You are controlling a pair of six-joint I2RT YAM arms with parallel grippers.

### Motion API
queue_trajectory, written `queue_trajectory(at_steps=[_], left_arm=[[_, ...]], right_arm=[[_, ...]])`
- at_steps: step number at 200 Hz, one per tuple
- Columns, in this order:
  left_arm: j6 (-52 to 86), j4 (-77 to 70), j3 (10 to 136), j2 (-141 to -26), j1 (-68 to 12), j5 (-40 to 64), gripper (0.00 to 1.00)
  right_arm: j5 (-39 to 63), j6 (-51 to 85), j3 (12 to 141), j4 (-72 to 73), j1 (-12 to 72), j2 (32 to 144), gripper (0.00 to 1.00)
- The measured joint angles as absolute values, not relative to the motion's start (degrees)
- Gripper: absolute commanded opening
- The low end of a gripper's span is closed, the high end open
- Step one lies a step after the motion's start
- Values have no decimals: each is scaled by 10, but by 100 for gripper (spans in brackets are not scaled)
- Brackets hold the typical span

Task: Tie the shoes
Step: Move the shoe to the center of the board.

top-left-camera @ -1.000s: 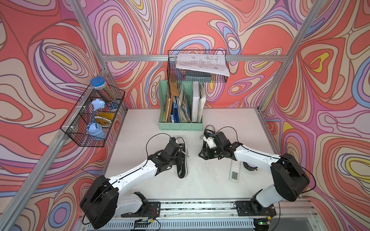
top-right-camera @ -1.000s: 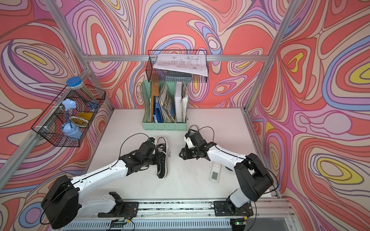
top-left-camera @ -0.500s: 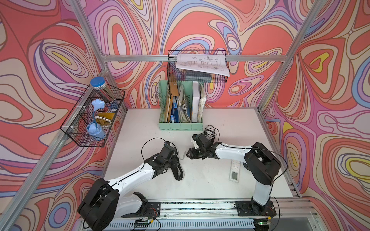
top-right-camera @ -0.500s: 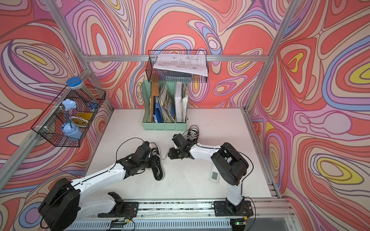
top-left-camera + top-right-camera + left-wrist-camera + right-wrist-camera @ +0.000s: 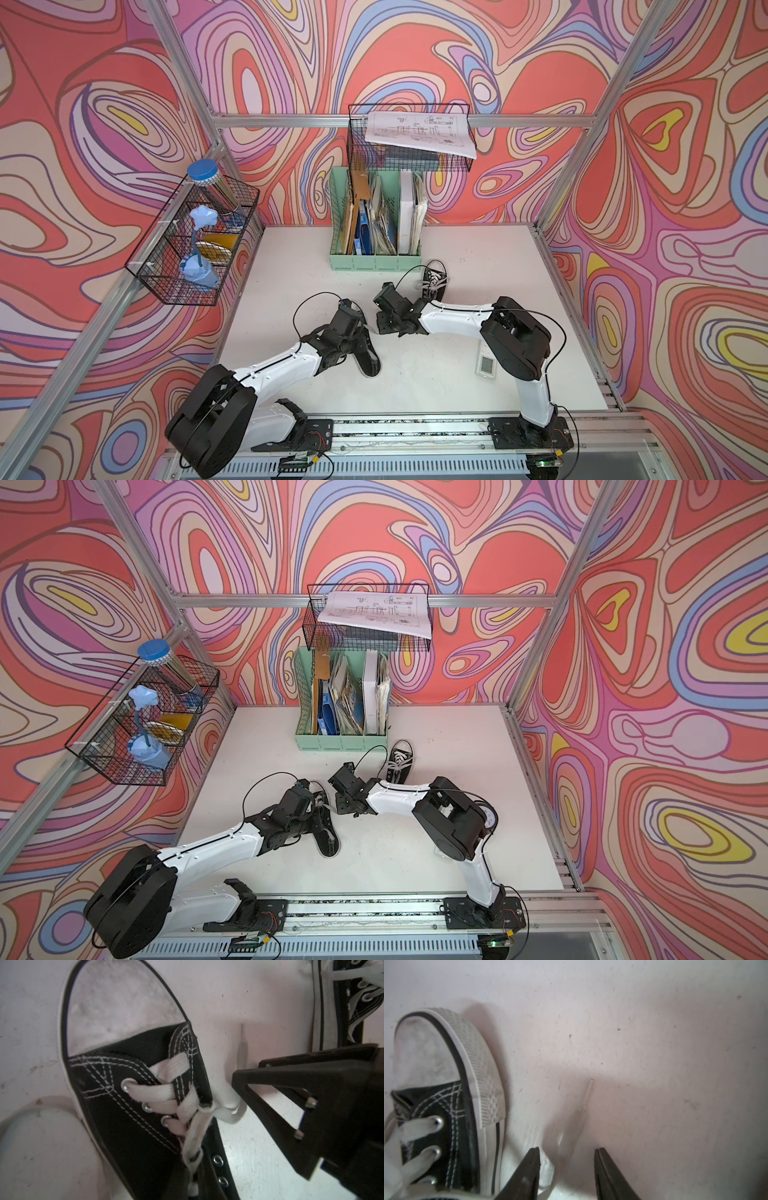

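Observation:
One shoe (image 5: 369, 360) (image 5: 327, 840), black canvas with white laces and a pale toe cap (image 5: 122, 1007), lies mid-table under my left gripper (image 5: 360, 332). The gripper's jaws are hidden. A lace strand (image 5: 194, 1147) runs loosely from the eyelets toward the right gripper. My right gripper (image 5: 568, 1159) (image 5: 384, 328) is low beside that shoe's toe (image 5: 452, 1059). Its fingers (image 5: 534, 1167) stand apart, with the loose lace end (image 5: 588, 1093) lying between them on the table. The other shoe (image 5: 434, 282) (image 5: 400, 760) stands behind it by the organiser.
A green file organiser (image 5: 376, 232) full of papers stands at the back of the white table (image 5: 490, 257). A wire basket holding a sheet (image 5: 415, 137) hangs above it. A second wire basket (image 5: 195, 245) hangs on the left wall. A small white device (image 5: 485, 365) lies near the right arm.
My right arm has swung left and forward, from the far shoe to the near shoe's loose lace end, and its jaws have narrowed. The left arm and its shoe have shifted slightly toward the front.

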State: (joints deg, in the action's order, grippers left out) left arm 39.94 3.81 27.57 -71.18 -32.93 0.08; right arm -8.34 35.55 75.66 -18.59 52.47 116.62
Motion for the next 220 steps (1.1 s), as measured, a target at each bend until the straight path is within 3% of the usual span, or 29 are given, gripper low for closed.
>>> queue_trajectory(at_steps=[52, 107, 175, 190, 220], left_arm=[[406, 25, 269, -711, -321, 19, 0], [406, 16, 269, -705, -316, 62, 0], [416, 16, 336, -746, -402, 99, 0], [420, 2, 350, -780, -412, 107, 9], [418, -15, 363, -826, -416, 117, 38]], right_arm=[[-148, 366, 770, -210, 549, 1179, 0], [-178, 364, 719, -199, 543, 1140, 0], [-170, 339, 594, -134, 474, 917, 0], [-164, 333, 577, -122, 453, 885, 0], [-151, 321, 554, -111, 420, 863, 0]])
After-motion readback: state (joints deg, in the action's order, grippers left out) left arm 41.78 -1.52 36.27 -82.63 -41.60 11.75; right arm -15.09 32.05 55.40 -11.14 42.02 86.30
